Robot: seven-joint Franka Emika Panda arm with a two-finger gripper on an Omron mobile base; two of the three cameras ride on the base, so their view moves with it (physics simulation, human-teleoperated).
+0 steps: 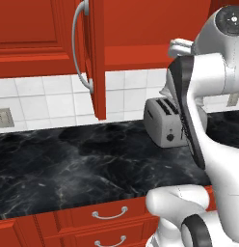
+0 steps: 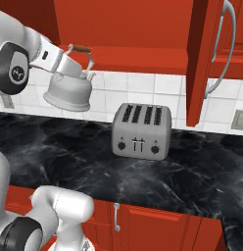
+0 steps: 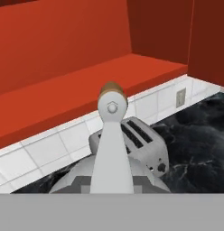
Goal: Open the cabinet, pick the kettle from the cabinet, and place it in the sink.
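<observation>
Right base view: the white arm reaches in from the left, its forearm running rightward and ending at the gripper [image 2: 69,61], which meets the kettle [image 2: 68,90] at the foot of its arched brown-and-metal handle. The kettle hangs in the air, clear of the black marble counter [image 2: 69,147], tilted slightly, in front of the white tiled wall and just below the open underside of the cabinet [image 2: 143,29]. The fingertips are hidden against the handle; the jaws appear closed on it, carrying the kettle. To the right of the kettle, and lower, the toaster [image 2: 141,131] stands on the counter near the wall. Further right, a cabinet door [image 2: 199,59] stands swung open toward the viewer, its curved silver handle [image 2: 225,44] on the outer face.

Left base view: the upper arm and elbow rise at the right, covering part of the toaster [image 1: 162,123]. The open cabinet door [image 1: 96,53] is seen edge-on. Red drawers [image 1: 109,214] with short silver pulls lie below the near counter edge.

Hand view: the camera looks down the kettle handle [image 3: 113,135] at the kettle lid, with the toaster [image 3: 141,144] beyond and the cabinet's red interior above.
</observation>
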